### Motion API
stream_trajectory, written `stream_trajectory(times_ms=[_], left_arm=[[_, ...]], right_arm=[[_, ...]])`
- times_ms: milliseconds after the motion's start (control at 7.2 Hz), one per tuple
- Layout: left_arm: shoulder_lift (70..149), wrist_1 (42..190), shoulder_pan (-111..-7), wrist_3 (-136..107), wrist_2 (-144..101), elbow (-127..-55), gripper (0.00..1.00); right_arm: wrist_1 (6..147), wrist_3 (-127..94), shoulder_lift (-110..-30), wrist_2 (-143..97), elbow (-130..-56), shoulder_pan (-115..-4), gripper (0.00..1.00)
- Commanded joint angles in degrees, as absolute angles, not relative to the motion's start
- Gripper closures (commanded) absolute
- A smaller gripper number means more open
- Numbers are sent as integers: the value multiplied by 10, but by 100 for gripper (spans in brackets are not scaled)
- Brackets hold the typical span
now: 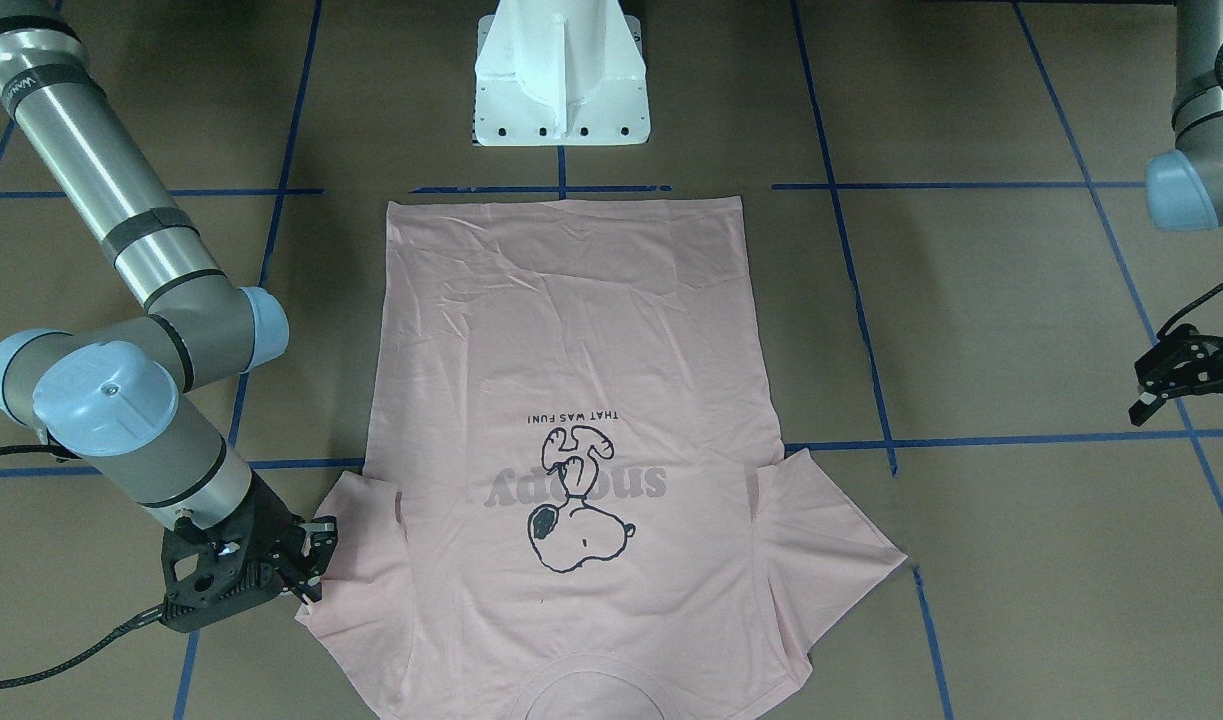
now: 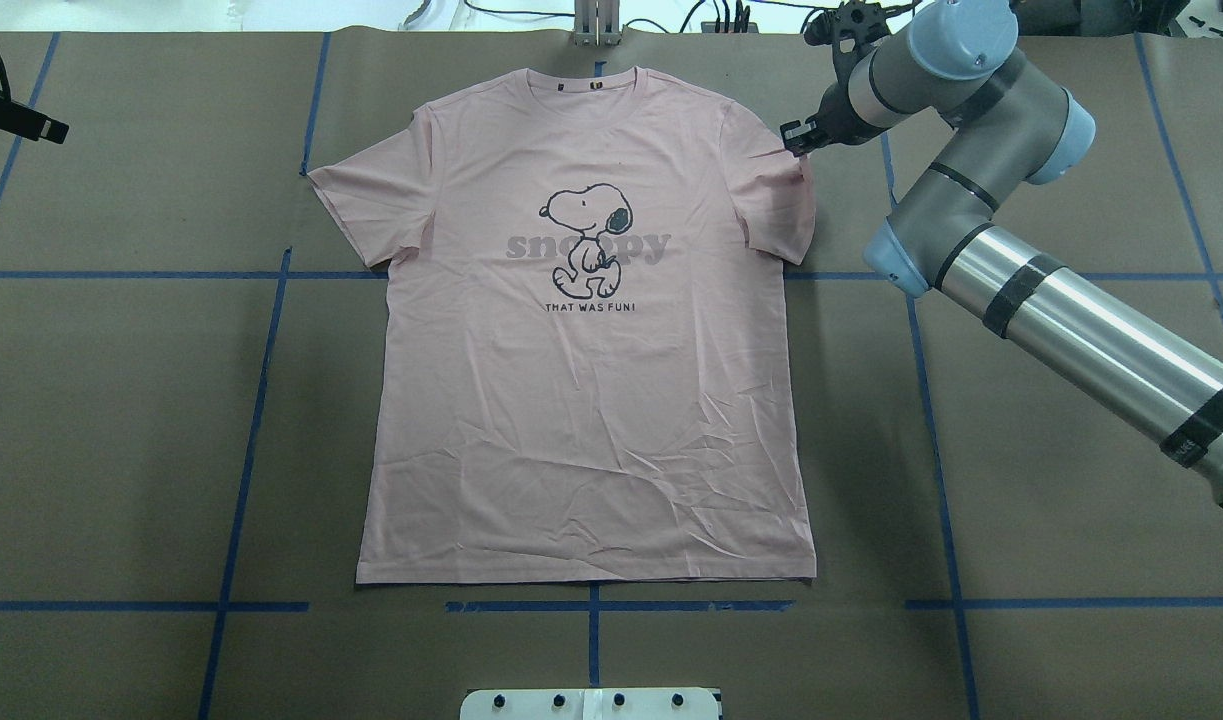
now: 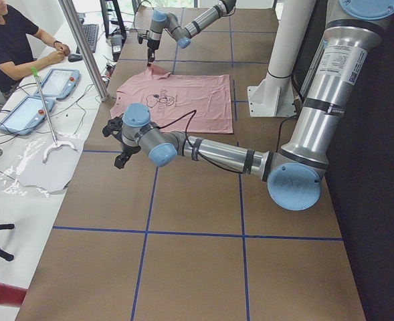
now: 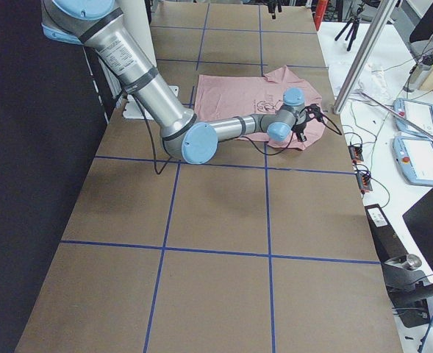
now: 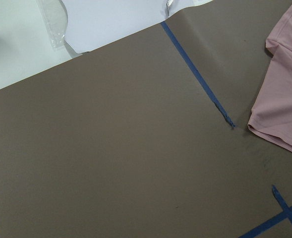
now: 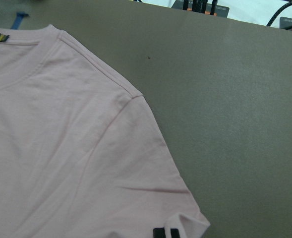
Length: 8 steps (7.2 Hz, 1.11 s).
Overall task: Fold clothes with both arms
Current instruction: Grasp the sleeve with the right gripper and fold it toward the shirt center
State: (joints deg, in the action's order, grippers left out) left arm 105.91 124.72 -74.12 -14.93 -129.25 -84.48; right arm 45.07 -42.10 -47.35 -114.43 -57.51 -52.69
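The pale pink T-shirt [image 2: 591, 400] lies flat and print-up on the brown table, collar on the side away from the robot, both sleeves spread. The Snoopy print [image 1: 576, 520] sits mid-chest. My right gripper [image 1: 319, 560] is nearly closed at the outer edge of one sleeve [image 2: 776, 200], low over the table, also seen as the right gripper [image 2: 793, 140]. The right wrist view shows that sleeve's shoulder seam [image 6: 111, 84] and a small black tag [image 6: 165, 233]. My left gripper [image 1: 1186, 432] hangs open well clear of the other sleeve [image 1: 831, 550], whose hem [image 5: 279, 134] shows in the left wrist view.
The white pedestal base [image 1: 561, 90] stands beyond the shirt's bottom hem. Blue tape lines [image 2: 261, 400] grid the brown table. A person [image 3: 9, 40] sits at a side desk with tablets [image 3: 56, 83], a metal pole [image 3: 83, 47] beside it.
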Motion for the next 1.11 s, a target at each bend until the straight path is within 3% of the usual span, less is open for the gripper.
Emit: stream_trajectory(times_ms=[0, 278, 556, 695, 834, 973], left_arm=[[1058, 1247, -747, -148, -1294, -846, 0], [1056, 1247, -757, -146, -1294, -846, 0], [1056, 1247, -757, -148, -1294, -846, 0], [1054, 1247, -757, -149, -1295, -847, 0], [1054, 1249, -757, -151, -1295, -850, 0], [1055, 1249, -756, -152, -1294, -850, 0]], right_arm=[[453, -488, -447, -1122, -598, -489, 100], [491, -497, -395, -1071, -581, -463, 100], [499, -497, -319, -1042, -489, -463, 100], [498, -497, -313, -1024, -476, -454, 100], [497, -498, -313, -1021, -476, -448, 68], [494, -498, -316, -1016, -479, -441, 1]])
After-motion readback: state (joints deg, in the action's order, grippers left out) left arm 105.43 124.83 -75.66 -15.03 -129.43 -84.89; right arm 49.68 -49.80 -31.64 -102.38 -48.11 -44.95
